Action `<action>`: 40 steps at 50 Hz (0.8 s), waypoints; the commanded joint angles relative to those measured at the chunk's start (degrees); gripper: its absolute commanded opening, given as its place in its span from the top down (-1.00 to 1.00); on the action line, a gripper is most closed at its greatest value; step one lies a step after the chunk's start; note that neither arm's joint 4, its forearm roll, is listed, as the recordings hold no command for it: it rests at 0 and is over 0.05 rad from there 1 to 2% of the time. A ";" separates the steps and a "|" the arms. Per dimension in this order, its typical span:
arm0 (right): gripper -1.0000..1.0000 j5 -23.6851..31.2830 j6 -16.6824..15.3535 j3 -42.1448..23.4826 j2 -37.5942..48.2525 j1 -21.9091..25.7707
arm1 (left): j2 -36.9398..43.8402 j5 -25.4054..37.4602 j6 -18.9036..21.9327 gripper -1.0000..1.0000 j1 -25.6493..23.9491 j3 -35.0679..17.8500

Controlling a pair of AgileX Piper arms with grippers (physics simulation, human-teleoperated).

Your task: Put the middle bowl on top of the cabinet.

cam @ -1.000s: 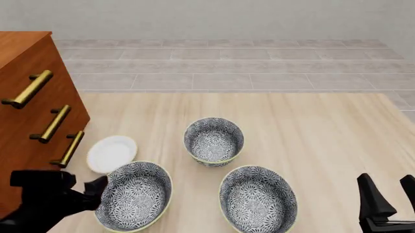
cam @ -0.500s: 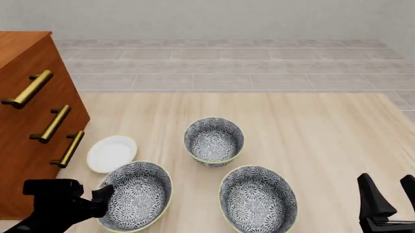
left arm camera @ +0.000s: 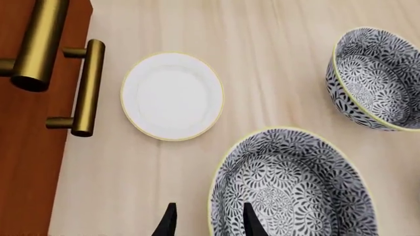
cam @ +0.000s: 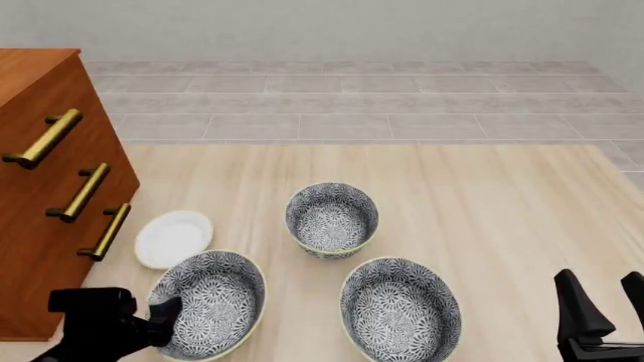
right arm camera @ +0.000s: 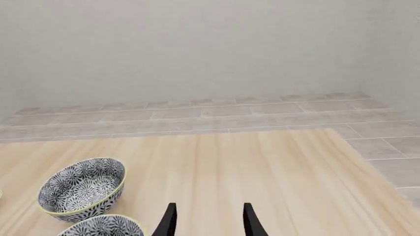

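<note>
The middle bowl sat upright on the table, toward the middle, untouched, with two like bowls nearer the near edge: a left bowl and a right bowl. The cabinet stood at the table's left edge, its three brass handles facing right. A small white plate lay just beside the cabinet, between it and the middle bowl.

The left claw hung low at the left bowl's outer left rim; in the left wrist view its fingers stood apart, straddling that rim, not clamped on it. The right claw waited at the near right corner, fingers apart, holding nothing, well apart from every bowl.
</note>
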 commanded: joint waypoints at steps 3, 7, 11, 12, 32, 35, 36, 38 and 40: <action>-1.00 0.06 0.16 -0.01 -0.08 -0.17 | 3.64 -3.88 -0.57 -1.00 -0.27 1.04; -1.00 0.22 0.23 -0.01 -0.27 -0.22 | 3.62 -3.80 -0.76 -1.00 -0.49 1.15; -1.00 0.07 0.23 0.00 -0.12 -0.21 | 4.62 -5.01 -0.98 -1.00 -0.65 1.40; -1.00 -0.01 0.24 0.00 -0.04 -0.22 | 4.32 -5.00 -1.04 -1.00 -0.78 1.46; -1.00 -0.03 0.62 0.01 0.00 -0.47 | -2.57 3.67 -3.93 1.00 -1.45 -0.90; -1.00 0.43 0.65 0.02 -0.47 -0.48 | 2.09 2.51 -5.74 1.00 -3.04 -1.62; -1.00 0.48 0.64 0.02 -0.53 -0.50 | 2.95 2.65 -5.64 1.00 -3.37 -1.97; -1.00 0.51 0.63 0.02 -0.57 -0.49 | 2.11 3.77 -5.59 1.00 -3.75 -2.32; -1.00 0.46 0.68 0.02 -0.51 -0.58 | 4.06 4.09 -5.89 1.00 -4.90 -3.05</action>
